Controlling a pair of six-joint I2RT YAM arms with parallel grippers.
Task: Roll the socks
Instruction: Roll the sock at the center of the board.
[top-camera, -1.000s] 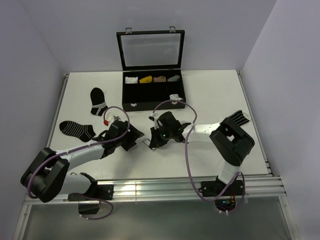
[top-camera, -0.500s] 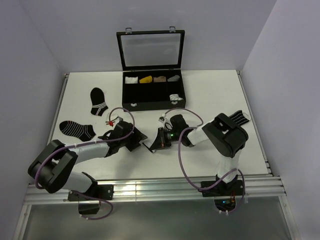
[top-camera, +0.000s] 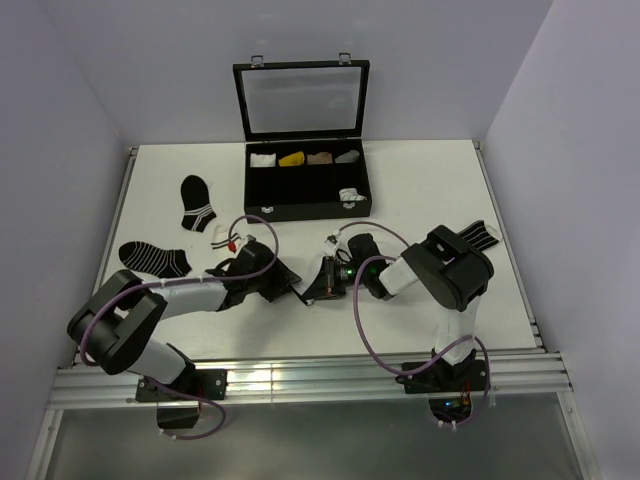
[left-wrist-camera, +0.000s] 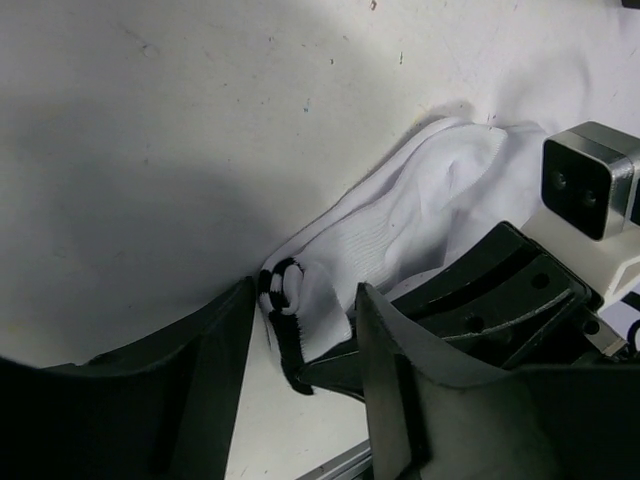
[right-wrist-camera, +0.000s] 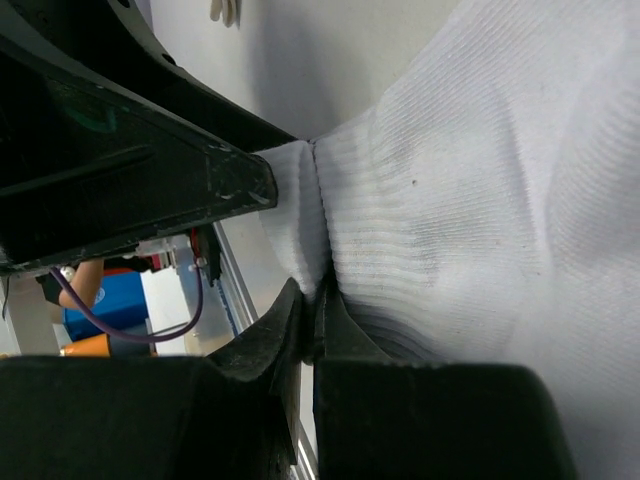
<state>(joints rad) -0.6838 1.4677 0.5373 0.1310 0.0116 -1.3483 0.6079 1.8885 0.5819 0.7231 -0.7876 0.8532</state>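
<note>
2 grippers sit nose to nose near the front middle of the table (top-camera: 420, 190), with 1 white sock (left-wrist-camera: 400, 215) between them. From above the sock is almost all hidden under the 2 tool heads.

Right gripper (right-wrist-camera: 312, 290): fingers pressed together, pinching a ridge of the sock's ribbed fabric.

Left gripper (left-wrist-camera: 305, 300): jaws spread, 1 finger on each side of the black-banded cuff (left-wrist-camera: 283, 288). The cuff is bunched and touches the finger on the left of that view. I can't confirm a real clamp yet.

Key relation: in the left wrist view the sock's long axis runs from the cuff between the left fingers, up and right, past the right gripper's black body. So the cuff end is at both grippers and the body of the sock lies away from them. The 2 arms are equally close, and only the right 1 clearly holds cloth.

Judgement: any roll would start at the cuff and travel along that axis away from the right pinch. The grippers are tight together, so there is a risk they knock each other.
</note>
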